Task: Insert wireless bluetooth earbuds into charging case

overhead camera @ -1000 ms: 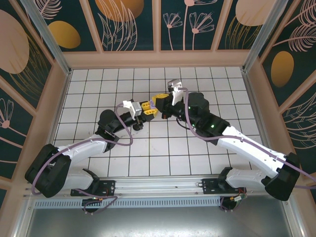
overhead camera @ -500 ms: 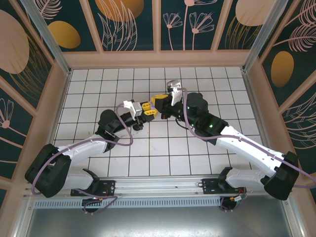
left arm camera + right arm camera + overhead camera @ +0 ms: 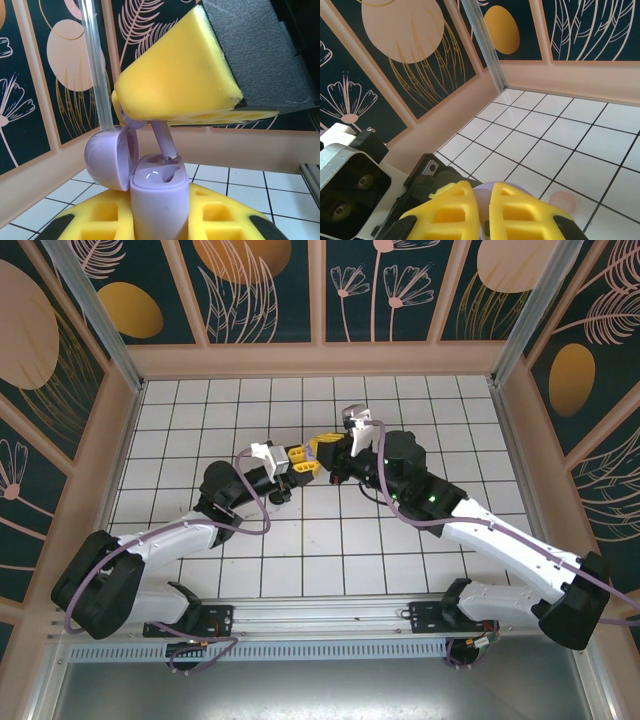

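Note:
My left gripper [image 3: 160, 222] is shut on a lilac charging case [image 3: 160, 192] and holds it upright, its round lid [image 3: 107, 157] swung open to the left. From above, a lilac earbud [image 3: 164, 140] comes down at a tilt, its stem tip at the case's far slot. My right gripper [image 3: 484, 202] is shut on that earbud, with its yellow fingers [image 3: 185, 80] over the case. In the top view both grippers, left [image 3: 298, 462] and right [image 3: 325, 445], meet tip to tip at mid-table, and the case and earbud are mostly hidden between them.
A pale pink round reflection shows blurred on the white tiled floor [image 3: 300, 550] just past my right fingers. Patterned walls [image 3: 260, 290] ring the tiles. Both arms meet over the middle of the table.
The right wrist has shifted slightly over the case. The left arm has stayed put and both grips are unchanged.

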